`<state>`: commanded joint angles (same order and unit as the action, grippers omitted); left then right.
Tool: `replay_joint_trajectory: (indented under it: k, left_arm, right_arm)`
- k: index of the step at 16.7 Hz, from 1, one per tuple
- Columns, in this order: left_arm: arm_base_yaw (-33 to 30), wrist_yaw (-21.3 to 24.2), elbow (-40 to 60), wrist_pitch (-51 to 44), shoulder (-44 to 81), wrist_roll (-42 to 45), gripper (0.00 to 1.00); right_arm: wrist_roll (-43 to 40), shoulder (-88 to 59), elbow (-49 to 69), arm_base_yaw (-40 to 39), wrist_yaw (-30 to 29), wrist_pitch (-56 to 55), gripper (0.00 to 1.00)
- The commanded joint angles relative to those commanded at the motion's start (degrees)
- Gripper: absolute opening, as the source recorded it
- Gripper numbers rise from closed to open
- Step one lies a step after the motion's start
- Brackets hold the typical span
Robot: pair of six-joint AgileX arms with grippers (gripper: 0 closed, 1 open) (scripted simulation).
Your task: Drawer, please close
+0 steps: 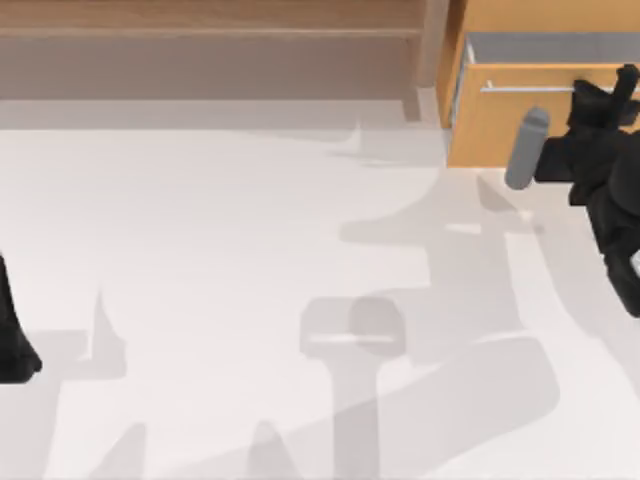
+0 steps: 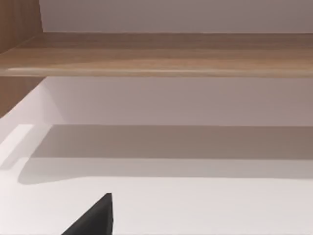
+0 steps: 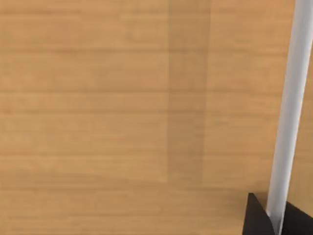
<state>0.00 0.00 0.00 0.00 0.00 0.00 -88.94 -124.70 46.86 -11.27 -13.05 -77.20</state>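
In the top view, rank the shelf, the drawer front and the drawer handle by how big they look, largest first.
1. Shelf: largest, spanning most of the far edge.
2. Drawer front: smaller orange-tan panel at the right, partly covered by the right gripper.
3. Handle: smallest, a thin silver bar.

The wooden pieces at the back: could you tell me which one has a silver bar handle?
The drawer at the right, orange-tan; the long brown shelf has none.

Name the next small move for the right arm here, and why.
Probably push the drawer front straight inward. The drawer stands slightly out, a strip of its inside showing, and the right claw is already at the handle, the bar between its fingertips. The left arm is parked at the table's left edge.
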Motion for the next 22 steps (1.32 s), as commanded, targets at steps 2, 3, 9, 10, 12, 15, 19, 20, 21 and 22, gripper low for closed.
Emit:
replay_joint_trajectory:
  k: [2,3,9,10,12,15,19,20,21,22]
  left_arm:
    - [0.00,0.00,0.00,0.00,0.00,0.00,1.00]
    - [0.00,0.00,0.00,0.00,0.00,0.00,1.00]
    - [0.00,0.00,0.00,0.00,0.00,0.00,1.00]
    - [0.00,0.00,0.00,0.00,0.00,0.00,1.00]
    - [0.00,0.00,0.00,0.00,0.00,0.00,1.00]
    - [0.00,0.00,0.00,0.00,0.00,0.00,1.00]
    - [0.00,0.00,0.00,0.00,0.00,0.00,1.00]
    - [0.00,0.00,0.00,0.00,0.00,0.00,1.00]
    - [0.00,0.00,0.00,0.00,0.00,0.00,1.00]
    - [0.00,0.00,0.00,0.00,0.00,0.00,1.00]
  right_arm:
    - [0.15,0.19,-0.28,-0.23,-0.11,0.01,0.00]
    - [0.14,0.14,-0.10,-0.24,-0.06,0.06,0.00]
    - [-0.06,-3.98,9.05,0.35,1.46,5.06,0.00]
    - [-0.05,-4.88,11.02,0.65,1.63,6.21,0.00]
    - [0.00,-6.35,14.42,1.30,1.79,8.16,0.00]
    - [0.05,-7.15,16.38,1.76,1.80,9.28,0.00]
    - [0.05,-7.15,16.38,1.76,1.80,9.28,0.08]
    - [0.05,-7.15,16.38,1.76,1.80,9.28,0.15]
    - [0.05,-7.15,16.38,1.76,1.80,9.28,0.23]
    - [0.05,-7.15,16.38,1.76,1.80,9.28,0.30]
